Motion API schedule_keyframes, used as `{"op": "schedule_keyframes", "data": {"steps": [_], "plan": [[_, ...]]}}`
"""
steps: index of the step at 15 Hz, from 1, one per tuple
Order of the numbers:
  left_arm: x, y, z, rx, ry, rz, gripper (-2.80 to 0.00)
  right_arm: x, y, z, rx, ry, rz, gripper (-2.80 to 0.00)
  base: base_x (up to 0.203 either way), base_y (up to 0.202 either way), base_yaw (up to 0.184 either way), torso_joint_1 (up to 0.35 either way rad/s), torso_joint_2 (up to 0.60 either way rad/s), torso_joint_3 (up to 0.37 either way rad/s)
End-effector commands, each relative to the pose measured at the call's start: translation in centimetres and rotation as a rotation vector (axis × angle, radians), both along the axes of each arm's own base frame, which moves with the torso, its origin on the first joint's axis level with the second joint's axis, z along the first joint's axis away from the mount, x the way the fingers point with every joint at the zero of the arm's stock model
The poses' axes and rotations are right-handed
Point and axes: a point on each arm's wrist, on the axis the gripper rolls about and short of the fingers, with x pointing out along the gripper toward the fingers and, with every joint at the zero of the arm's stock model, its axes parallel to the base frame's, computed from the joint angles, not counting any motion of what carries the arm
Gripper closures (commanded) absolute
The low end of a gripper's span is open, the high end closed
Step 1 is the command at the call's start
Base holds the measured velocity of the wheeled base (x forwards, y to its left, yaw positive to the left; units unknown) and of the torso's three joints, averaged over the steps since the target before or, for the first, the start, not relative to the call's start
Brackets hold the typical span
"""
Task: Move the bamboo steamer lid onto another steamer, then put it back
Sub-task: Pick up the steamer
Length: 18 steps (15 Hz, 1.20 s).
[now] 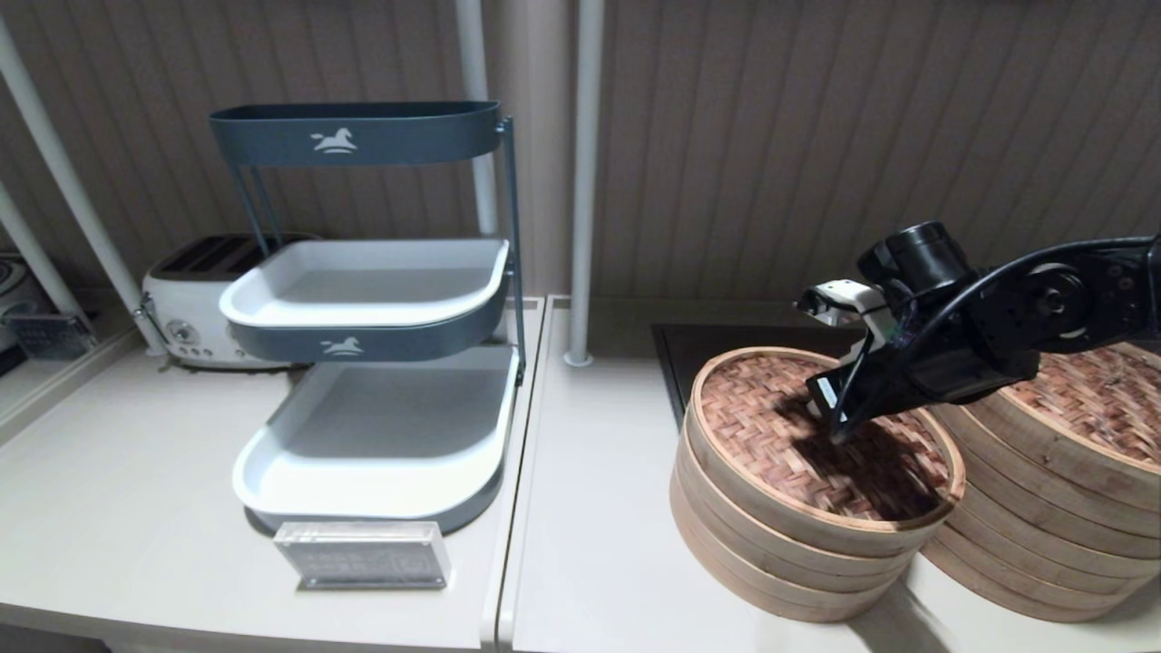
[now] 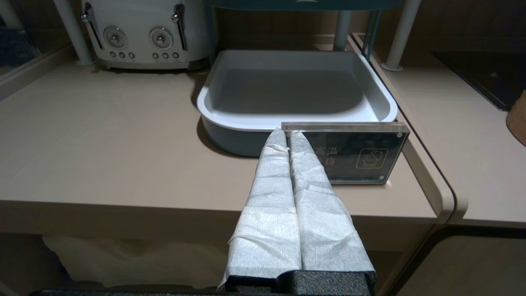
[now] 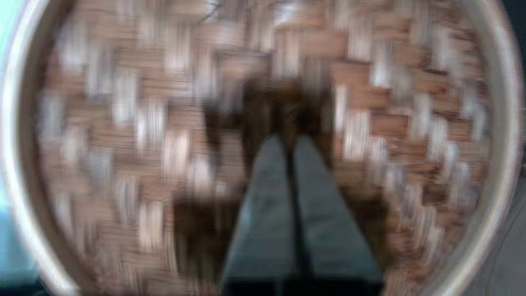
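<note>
Now two steamers stand; right gripper [image 1: 836,433] over one bamboo steamer lid [image 1: 798,435].

My view ahead: wall [image 1: 816,136] of vertical ribbed panels, grey-brown, with two white poles [image 1: 585,181] rising from the counter. Counter [image 1: 136,508] is pale beige, in two sections split by a seam. On it, a three-tier dark rack with white trays [image 1: 363,290], a cream toaster [image 1: 186,299] behind it, and a clear acrylic sign [image 1: 363,555] in front. A black inset panel [image 1: 726,349] sits at the back right. Lighting dim, even.
</note>
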Motion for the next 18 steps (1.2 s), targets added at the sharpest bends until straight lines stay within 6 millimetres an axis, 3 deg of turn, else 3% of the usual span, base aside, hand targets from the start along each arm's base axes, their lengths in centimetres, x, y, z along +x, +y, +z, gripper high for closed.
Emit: {"op": "schedule_keyframes", "data": {"steps": [1, 6, 18], "plan": [[0.2, 0.0, -0.7, 0.000, 0.023, 0.000, 0.00, 0.0, 0.1, -0.1, -0.001, 0.004, 0.002, 0.00, 0.000, 0.000, 0.000, 0.000, 0.00, 0.000], [0.2, 0.0, -0.7, 0.000, 0.023, 0.000, 0.00, 0.3, 0.1, 0.2, 0.003, -0.022, 0.001, 0.00, 0.000, 0.000, 0.000, 0.000, 0.00, 0.000], [0.2, 0.0, -0.8, 0.003, 0.025, 0.000, 0.00, -0.2, 0.0, 4.3, 0.021, -0.178, 0.001, 0.00, 0.000, 0.000, 0.000, 0.000, 0.00, 0.000]]}}
